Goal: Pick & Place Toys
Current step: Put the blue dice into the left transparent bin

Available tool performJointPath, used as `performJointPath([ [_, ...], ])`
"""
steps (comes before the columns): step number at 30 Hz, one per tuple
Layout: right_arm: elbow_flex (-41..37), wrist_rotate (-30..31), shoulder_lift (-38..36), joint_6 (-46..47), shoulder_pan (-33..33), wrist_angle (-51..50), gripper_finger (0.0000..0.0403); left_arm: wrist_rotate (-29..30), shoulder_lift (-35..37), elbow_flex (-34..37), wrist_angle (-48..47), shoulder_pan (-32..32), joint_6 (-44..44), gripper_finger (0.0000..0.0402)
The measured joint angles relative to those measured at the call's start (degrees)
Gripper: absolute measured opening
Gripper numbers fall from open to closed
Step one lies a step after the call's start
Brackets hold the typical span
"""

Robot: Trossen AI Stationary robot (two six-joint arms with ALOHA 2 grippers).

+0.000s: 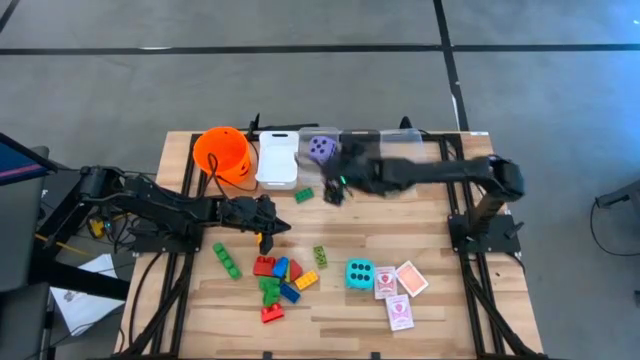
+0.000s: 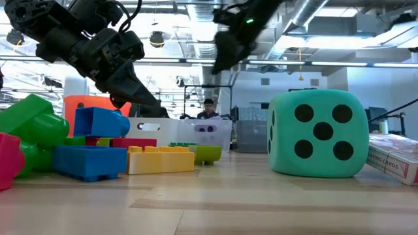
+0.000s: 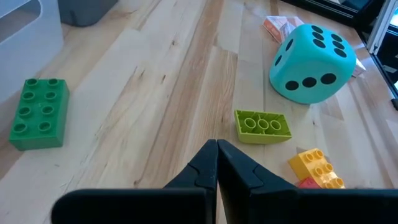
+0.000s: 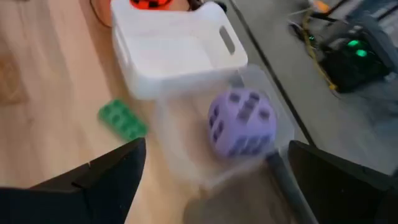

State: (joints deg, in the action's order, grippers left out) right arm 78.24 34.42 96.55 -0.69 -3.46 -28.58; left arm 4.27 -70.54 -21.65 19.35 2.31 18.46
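High view shows the purple die (image 1: 321, 150) resting inside the clear bin (image 1: 322, 163), next to the white bin (image 1: 277, 162). The right gripper (image 1: 338, 185) hovers just beside the clear bin, on the side facing the toy pile. In the right wrist view its fingers (image 4: 93, 180) stand wide apart with nothing between them, and the purple die (image 4: 241, 122) lies in the clear bin (image 4: 180, 155) ahead of them. Judgement: one placement is complete, and the right arm is free for another pick.

The left gripper (image 1: 268, 232) hangs above the table, well apart from the clear bin and just short of the brick pile (image 1: 277, 285). In the left wrist view its fingers (image 3: 239, 171) are pressed together and hold nothing. Ahead of them lie an olive brick (image 3: 262, 126), a yellow brick (image 3: 315, 167) and the teal die (image 3: 312, 54); a green brick (image 3: 38, 113) lies off to one side.

Remaining toys are mostly well apart from the clear bin:
- Teal die (image 1: 360, 274), beside the cards (image 1: 398, 290).
- Loose green brick (image 1: 226, 261), beside the pile.
- A further green brick (image 1: 304, 195) lies near the clear bin.

The next move likely calls for the left fingers to spread, then descend astride the olive brick (image 1: 320, 255). Its short sides offer the surest grasp.
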Motion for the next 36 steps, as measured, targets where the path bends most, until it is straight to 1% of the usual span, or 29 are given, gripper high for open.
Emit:
performJointPath([
  [3, -7.5, 4.8, -4.7, 8.9, 5.4, -0.1, 0.038, 0.0, 0.0, 0.0, 0.1, 0.0, 1.3, 0.0],
  [5, -12.0, 7.0, -7.4, 15.3, 8.8, 0.2, 0.0378, 0.0, 0.0, 0.0, 0.3, 0.0, 2.8, 0.0],
  [8, -17.0, 9.2, -10.6, 23.3, 13.5, 0.3, 0.0375, 0.0, 0.0, 0.0, 3.3, 0.0, 3.2, 0.0],
  [10, -19.2, 9.9, -12.0, 26.6, 16.2, 0.3, 0.0374, 0.0, 0.0, 0.0, 6.6, 0.4, 3.1, 0.0],
  [14, -21.4, 13.3, -13.4, 30.6, 21.2, 0.4, 0.0374, 0.0, -0.4, 0.0, 15.8, 2.5, -1.2, 0.0],
  [17, -21.7, 16.7, -13.3, 32.6, 24.8, 0.0, 0.0374, 0.0, -2.1, 0.0, 22.5, 4.8, -4.5, 0.0],
  [21, -21.7, 21.6, -13.3, 34.0, 29.5, 0.1, 0.0374, 0.0, -8.3, -0.2, 32.9, 7.6, -7.2, 0.0],
  [24, -21.7, 26.0, -13.3, 35.7, 32.9, -0.1, 0.0374, 0.0, -14.7, -2.9, 38.1, 8.8, -8.2, 0.0],
  [27, -21.7, 29.2, -13.3, 39.5, 35.9, -2.2, 0.0374, 0.0, -21.3, -9.5, 37.7, 9.4, -9.2, 0.0],
  [30, -21.7, 30.6, -13.3, 44.8, 38.5, -6.0, 0.0374, -1.0, -26.8, -17.8, 32.9, 9.6, -9.9, 0.0],
  [33, -21.7, 31.6, -12.6, 50.0, 40.4, -9.9, 0.0374, -2.4, -30.1, -26.1, 23.3, 9.7, -11.0, 0.0],
  [36, -21.7, 32.6, -11.4, 55.4, 42.3, -14.2, 0.0374, -2.6, -32.3, -33.6, 10.4, 9.7, -11.0, 0.0],
])
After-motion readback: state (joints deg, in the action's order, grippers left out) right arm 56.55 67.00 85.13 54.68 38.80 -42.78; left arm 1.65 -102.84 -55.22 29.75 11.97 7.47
